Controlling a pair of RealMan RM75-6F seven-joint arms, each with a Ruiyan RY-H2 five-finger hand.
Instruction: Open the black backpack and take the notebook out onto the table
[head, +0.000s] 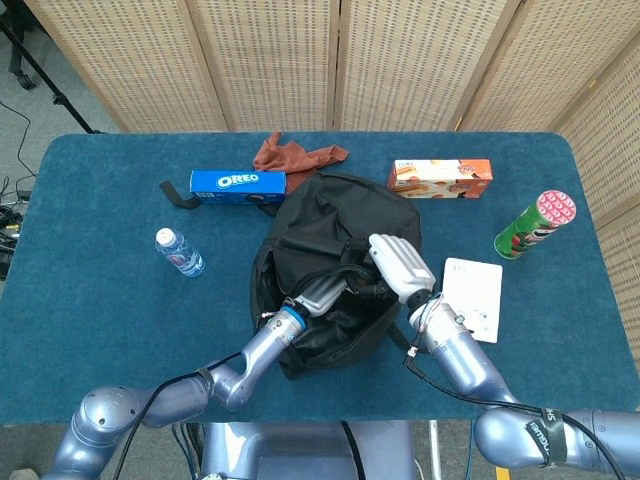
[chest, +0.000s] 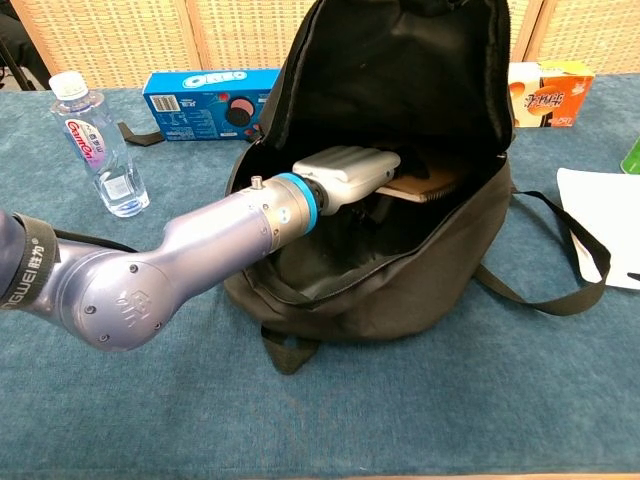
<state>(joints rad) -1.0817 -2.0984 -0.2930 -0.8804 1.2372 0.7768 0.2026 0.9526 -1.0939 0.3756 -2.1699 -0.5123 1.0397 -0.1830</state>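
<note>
The black backpack (head: 320, 225) lies mid-table with its mouth open toward me; in the chest view the backpack (chest: 400, 80) has its flap standing tall. My left hand (chest: 345, 172) reaches inside the opening and holds the brown notebook (chest: 428, 185), which is seen nearly edge-on and level, still within the bag. The hand covers the near end of the notebook. From above, my left hand (head: 322, 292) sits in the bag's mouth. My right hand (head: 398, 265) grips the upper edge of the flap and keeps it up; the chest view does not show it.
On the blue table (head: 100, 300) are an Oreo box (head: 238, 182), a rust cloth (head: 295, 154), a water bottle (head: 179, 251), an orange biscuit box (head: 440, 178), a green chips can (head: 535, 224) and a white sheet (head: 473, 296). A strap (chest: 560, 290) trails right.
</note>
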